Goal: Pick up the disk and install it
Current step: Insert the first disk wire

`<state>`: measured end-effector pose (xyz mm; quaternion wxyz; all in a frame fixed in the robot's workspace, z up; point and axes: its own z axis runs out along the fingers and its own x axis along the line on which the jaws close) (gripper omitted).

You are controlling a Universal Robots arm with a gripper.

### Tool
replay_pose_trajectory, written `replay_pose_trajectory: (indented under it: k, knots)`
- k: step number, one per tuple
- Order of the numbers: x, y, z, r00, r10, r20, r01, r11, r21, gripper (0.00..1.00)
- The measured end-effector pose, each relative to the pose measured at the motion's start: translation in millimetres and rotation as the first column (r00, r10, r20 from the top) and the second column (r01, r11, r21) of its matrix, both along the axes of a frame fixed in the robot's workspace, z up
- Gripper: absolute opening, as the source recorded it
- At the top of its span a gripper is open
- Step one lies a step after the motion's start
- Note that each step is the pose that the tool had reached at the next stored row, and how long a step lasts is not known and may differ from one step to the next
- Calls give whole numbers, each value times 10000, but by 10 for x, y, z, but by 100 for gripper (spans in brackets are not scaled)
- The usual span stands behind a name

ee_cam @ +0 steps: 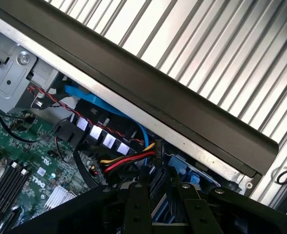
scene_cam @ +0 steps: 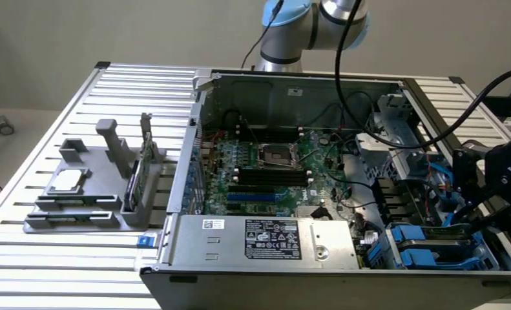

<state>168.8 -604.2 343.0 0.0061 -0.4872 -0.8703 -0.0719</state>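
Disk point(scene_cam: 433, 246) in case point(scene_cam: 238, 284); end effector point(ee_cam: 158, 192) close above

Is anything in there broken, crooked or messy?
Nothing stands out. The computer case lies open on the table. The gripper is by the blue drive carriers at the exterior view's right, and the green card stands upright in its gray holder.

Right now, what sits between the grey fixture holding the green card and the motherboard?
The case's upright metal side wall stands between fixture and motherboard, in the exterior view.
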Motion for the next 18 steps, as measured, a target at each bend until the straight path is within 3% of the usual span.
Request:
replay_pose_trajectory:
  k: [18]
  knots:
    - [71,70,-43,10000,4,0,-4,10000,2,28]
